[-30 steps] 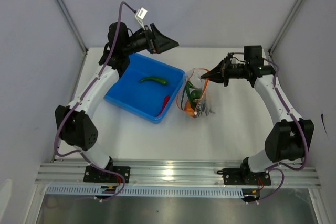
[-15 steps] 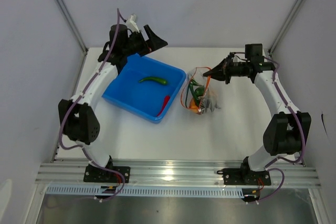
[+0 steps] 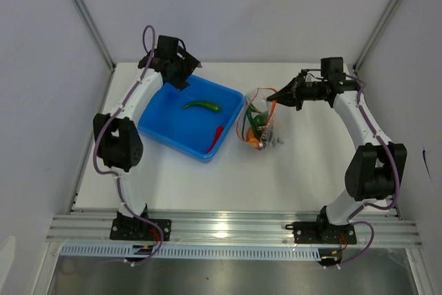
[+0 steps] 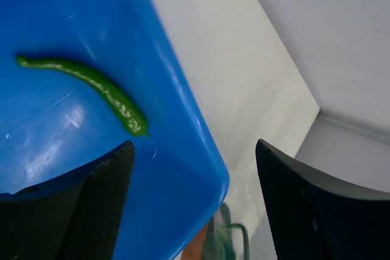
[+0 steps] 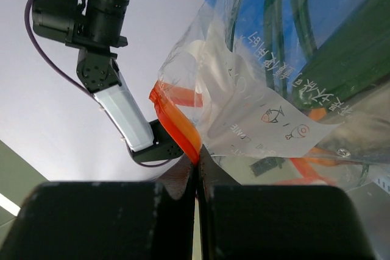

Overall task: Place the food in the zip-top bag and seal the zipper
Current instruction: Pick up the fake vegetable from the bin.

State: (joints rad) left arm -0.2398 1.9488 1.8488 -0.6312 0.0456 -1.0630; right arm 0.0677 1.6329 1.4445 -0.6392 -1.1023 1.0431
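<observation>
1. Swung round in the last second: the left gripper (image 3: 177,68) has been brought from pointing off toward 3 o'clock to hanging over the 11 o'clock corner of the blue tray (image 3: 169,121). Its jaws are spread wide and nothing is held.
2. Two bits of food are left in the tray: a green pod (image 3: 202,106) up near 12 o'clock and a red chili (image 3: 217,136) along the 5 o'clock rim.
3. The zip-top bag (image 3: 257,124) is lying just beside the tray at its 3 o'clock, with greens and an orange piece already inside.
4. The zipper (image 5: 177,120) is pinched in the fully closed right gripper (image 3: 280,94), so the mouth is held up.
5. The pod should probably be taken first. It's best grabbed across its middle, with the fingers set low against the tray floor since it's thin. The bag's mouth should be kept lifted, not tugged.
</observation>
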